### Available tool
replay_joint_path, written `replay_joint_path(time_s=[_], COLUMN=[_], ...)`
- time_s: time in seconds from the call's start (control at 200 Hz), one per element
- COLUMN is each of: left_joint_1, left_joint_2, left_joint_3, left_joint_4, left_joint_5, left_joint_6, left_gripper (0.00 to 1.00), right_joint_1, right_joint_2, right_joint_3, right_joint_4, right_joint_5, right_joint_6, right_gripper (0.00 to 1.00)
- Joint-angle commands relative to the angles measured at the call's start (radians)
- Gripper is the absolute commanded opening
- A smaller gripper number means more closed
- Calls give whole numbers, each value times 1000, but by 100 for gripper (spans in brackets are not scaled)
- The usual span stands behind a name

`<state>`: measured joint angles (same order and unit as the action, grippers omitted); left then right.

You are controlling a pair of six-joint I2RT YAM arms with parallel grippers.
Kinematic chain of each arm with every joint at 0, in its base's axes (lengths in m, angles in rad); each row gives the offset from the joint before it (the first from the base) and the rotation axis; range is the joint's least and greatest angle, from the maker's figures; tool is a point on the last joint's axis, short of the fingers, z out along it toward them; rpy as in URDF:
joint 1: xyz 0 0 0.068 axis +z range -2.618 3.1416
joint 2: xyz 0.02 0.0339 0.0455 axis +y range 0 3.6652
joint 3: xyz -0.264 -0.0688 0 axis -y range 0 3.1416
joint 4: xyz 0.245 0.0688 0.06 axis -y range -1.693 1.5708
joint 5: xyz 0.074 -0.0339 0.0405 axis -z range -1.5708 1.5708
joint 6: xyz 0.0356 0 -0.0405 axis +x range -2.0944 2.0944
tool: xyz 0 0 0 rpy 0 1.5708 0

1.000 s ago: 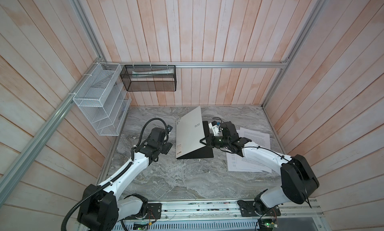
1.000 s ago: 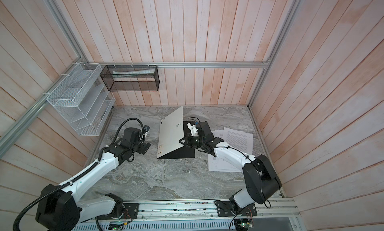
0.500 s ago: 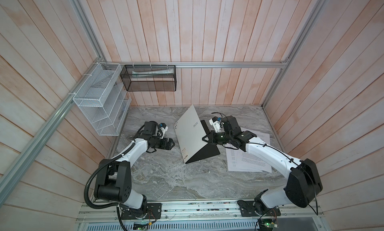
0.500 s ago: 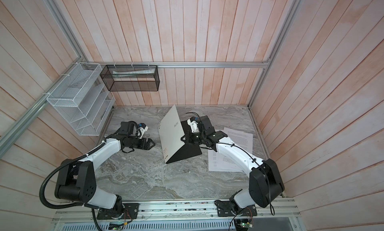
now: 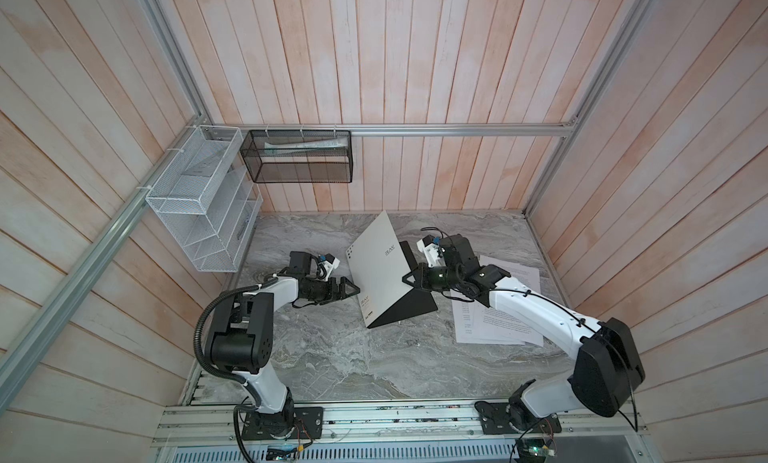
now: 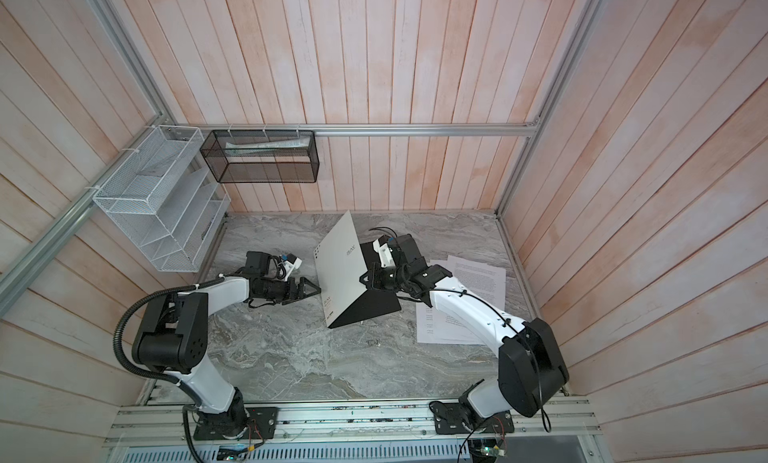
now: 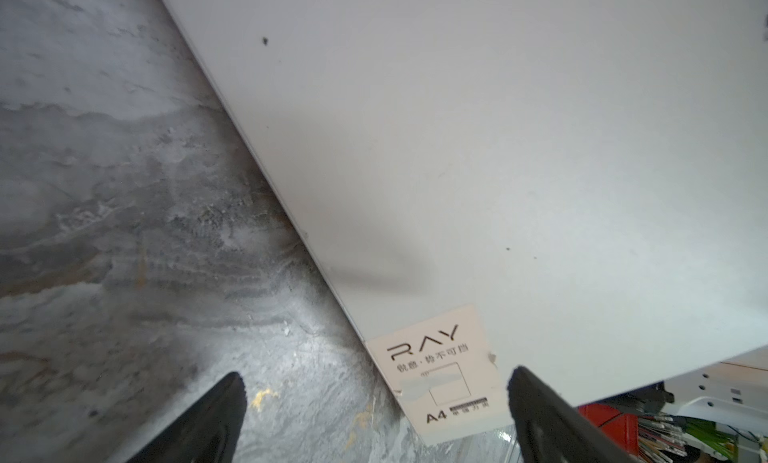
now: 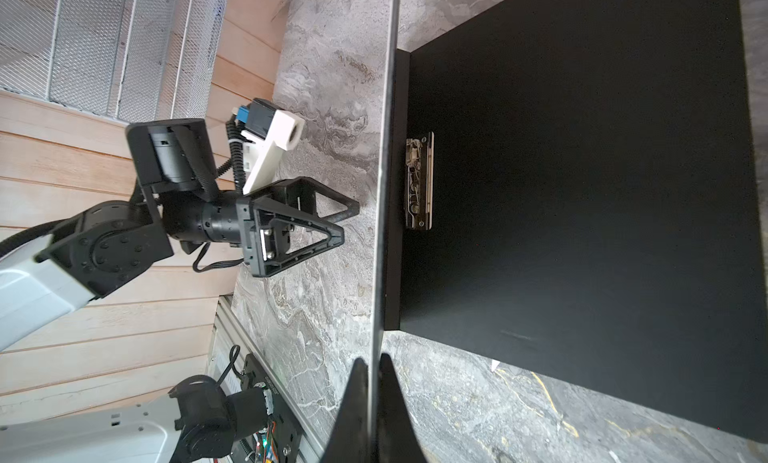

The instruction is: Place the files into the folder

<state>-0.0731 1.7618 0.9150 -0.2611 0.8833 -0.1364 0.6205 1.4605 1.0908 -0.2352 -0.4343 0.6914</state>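
Note:
The folder (image 5: 380,269) (image 6: 343,269) stands half open in both top views, its light grey cover raised and its black back panel (image 8: 582,190) flat on the table. A metal clip (image 8: 419,181) sits inside by the spine. My right gripper (image 5: 409,279) (image 8: 373,369) is shut on the raised cover's edge. My left gripper (image 5: 351,290) (image 7: 376,384) hangs open just left of the cover, near its RAY label (image 7: 436,369), touching nothing. The files (image 5: 498,307) (image 6: 461,303) lie as loose printed sheets on the table to the right, partly under my right arm.
A white wire mesh organizer (image 5: 203,207) hangs on the left wall. A black mesh basket (image 5: 299,155) hangs on the back wall. The marble tabletop (image 5: 353,365) is bounded by wooden walls and a metal rail at the front.
My right gripper still holds the folder's cover raised. My left gripper has moved down toward the cover and opened fully.

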Motion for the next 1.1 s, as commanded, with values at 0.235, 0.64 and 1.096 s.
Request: replay_joint_path(time_s=[0.235, 0.64, 1.096], left_joint_1=[-29, -89, 24], left_joint_2=[126, 217, -10], left_joint_3=[70, 171, 71], left_joint_4=[157, 277, 191], left_joint_5=[141, 143, 184], left_joint_6=[-113, -221, -148], left_gripper=[100, 100, 100], right_joint_1=[6, 5, 17], right_joint_2=[-57, -49, -8], right_joint_3=[-33, -19, 58], right_joint_4=[47, 17, 13], right_joint_5=[47, 75, 66], right_joint_6=[31, 27, 24], right_gripper=[0, 0, 5])
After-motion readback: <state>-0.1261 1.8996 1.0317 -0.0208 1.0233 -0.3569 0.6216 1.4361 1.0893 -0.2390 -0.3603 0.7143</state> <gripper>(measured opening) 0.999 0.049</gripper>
